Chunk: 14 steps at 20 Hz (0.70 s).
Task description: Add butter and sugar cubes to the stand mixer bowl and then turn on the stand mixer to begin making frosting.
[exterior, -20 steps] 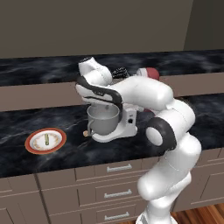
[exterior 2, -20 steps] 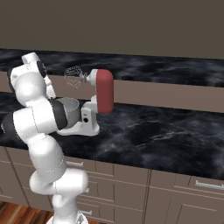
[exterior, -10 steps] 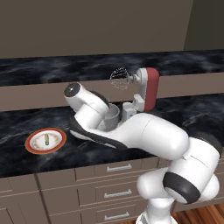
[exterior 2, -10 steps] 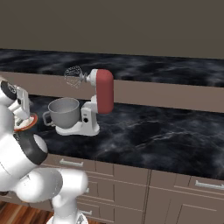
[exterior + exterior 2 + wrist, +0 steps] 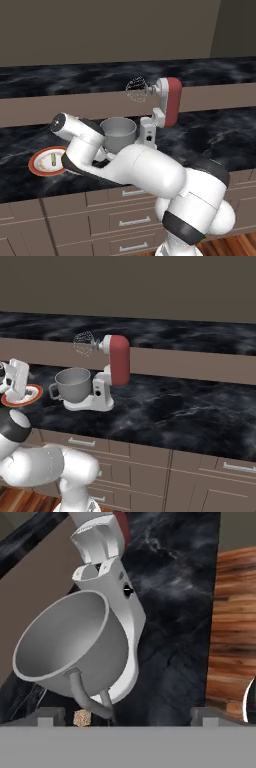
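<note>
On the dark marble counter [image 5: 165, 406], the grey stand mixer bowl [image 5: 74, 384] sits empty.

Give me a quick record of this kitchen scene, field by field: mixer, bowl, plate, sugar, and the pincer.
stand mixer: on the dark counter, red head tilted up, whisk clear of the bowl
stand mixer bowl: grey metal, seated on the mixer's white base, looks empty in the hand view
plate: orange-rimmed, left of the bowl, a pale butter stick lying on it
sugar cube: one tan cube near the bowl's handle
pincer: fingertips spread wide apart, holding nothing
</note>
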Motion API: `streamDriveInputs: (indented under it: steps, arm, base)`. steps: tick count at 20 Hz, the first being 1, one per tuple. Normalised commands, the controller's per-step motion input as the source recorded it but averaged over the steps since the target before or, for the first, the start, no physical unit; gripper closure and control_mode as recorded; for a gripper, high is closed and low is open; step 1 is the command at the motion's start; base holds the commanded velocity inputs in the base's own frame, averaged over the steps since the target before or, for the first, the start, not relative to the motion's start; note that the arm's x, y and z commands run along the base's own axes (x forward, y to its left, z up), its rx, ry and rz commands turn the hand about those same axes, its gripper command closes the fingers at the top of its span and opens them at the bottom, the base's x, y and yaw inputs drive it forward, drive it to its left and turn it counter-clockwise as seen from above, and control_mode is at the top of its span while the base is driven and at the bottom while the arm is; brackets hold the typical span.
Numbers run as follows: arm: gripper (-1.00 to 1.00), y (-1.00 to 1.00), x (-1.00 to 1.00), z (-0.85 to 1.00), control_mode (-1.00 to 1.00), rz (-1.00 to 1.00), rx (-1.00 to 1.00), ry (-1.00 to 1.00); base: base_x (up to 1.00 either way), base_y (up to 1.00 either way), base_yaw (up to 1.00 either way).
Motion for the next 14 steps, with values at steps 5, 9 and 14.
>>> streamDriveInputs:
  steps: [5,9,14]
  arm:
    - [-1.00,0.20,0.03,-0.22,-1.00,-0.44,-0.01,0.00]
    - [-1.00,0.12,0.00,-0.40,-1.00,-0.32,0.00,-0.06]
    - [-1.00,0.08,0.00,-0.44,-1.00,-0.23,0.00,-0.19]
  base:
    - [0.00,0.00,0.00]
    - [0.00,0.00,0.00]
    - [0.00,0.00,0.00]
